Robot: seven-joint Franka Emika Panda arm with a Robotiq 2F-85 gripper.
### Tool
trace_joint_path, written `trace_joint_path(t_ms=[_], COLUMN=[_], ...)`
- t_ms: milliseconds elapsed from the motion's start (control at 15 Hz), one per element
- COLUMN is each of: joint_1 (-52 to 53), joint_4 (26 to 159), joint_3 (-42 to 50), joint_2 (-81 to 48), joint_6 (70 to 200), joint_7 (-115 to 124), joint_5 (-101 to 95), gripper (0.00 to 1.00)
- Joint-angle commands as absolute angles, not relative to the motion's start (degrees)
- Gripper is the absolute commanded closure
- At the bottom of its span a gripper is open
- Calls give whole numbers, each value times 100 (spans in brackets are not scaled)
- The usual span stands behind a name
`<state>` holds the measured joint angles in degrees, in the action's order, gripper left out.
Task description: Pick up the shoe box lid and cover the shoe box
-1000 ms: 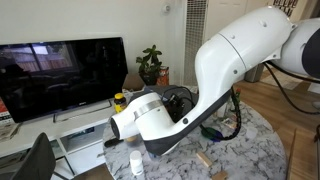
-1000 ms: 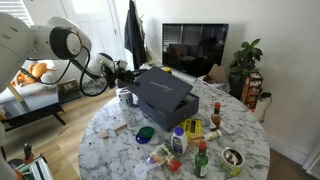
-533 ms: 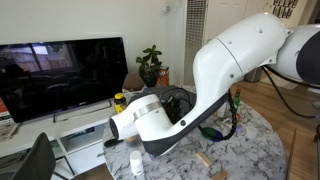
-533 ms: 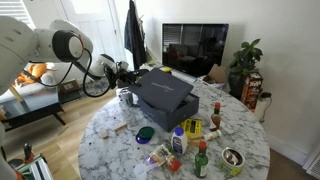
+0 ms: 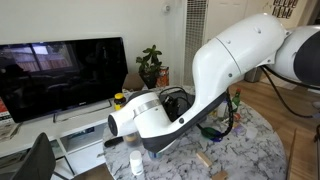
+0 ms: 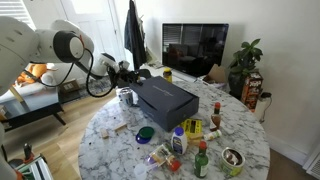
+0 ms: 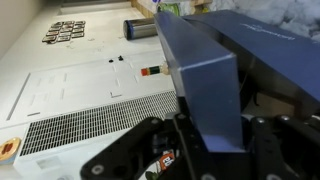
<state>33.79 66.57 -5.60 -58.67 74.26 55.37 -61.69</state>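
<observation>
In an exterior view the dark blue-grey shoe box lid [image 6: 163, 93] lies about level on top of the shoe box [image 6: 176, 117], which stands in the middle of the round marble table [image 6: 108, 138]. My gripper [image 6: 129, 74] is at the lid's far left end. In the wrist view my gripper [image 7: 215, 138] is opening on the lid's rim [image 7: 200, 60], which runs between the two black fingers. In the exterior view filled by my arm [image 5: 160, 115], box and lid are hidden.
Several bottles [image 6: 179, 141], a blue dish [image 6: 146, 133], a red bottle [image 6: 216, 116], a bowl [image 6: 232, 157] and a can [image 6: 126, 97] stand around the box. A TV [image 6: 195, 48] and plant [image 6: 245, 62] stand behind. A white bottle [image 5: 136, 162] is near my arm.
The lid was tilted, with its gripped end raised; it has come down and now sits level on the box. My gripper has lowered with it.
</observation>
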Motion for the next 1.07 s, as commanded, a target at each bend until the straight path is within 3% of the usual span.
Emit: trace_joint_path(t_ms=[0, 133, 600, 733, 800, 867, 1000], joint_1=[3319, 3305, 3361, 3358, 3317, 3308, 3300], joint_4=[6544, 6532, 6307, 6250, 6254, 6224, 6211], joint_3=[-600, -606, -520, -526, -583, -593, -610], joint_2=[-5950, -5952, -6086, -6122, -6123, -6143, -6138], joint_6=[7629, 7691, 7641, 7658, 7653, 7662, 7686], joint_7=[5429, 5416, 5487, 5482, 5490, 5489, 5505], joint_5=[-6163, -6147, -6048, -6021, -6054, -6040, -6029], gripper=[80, 86, 85, 78, 65, 64, 52])
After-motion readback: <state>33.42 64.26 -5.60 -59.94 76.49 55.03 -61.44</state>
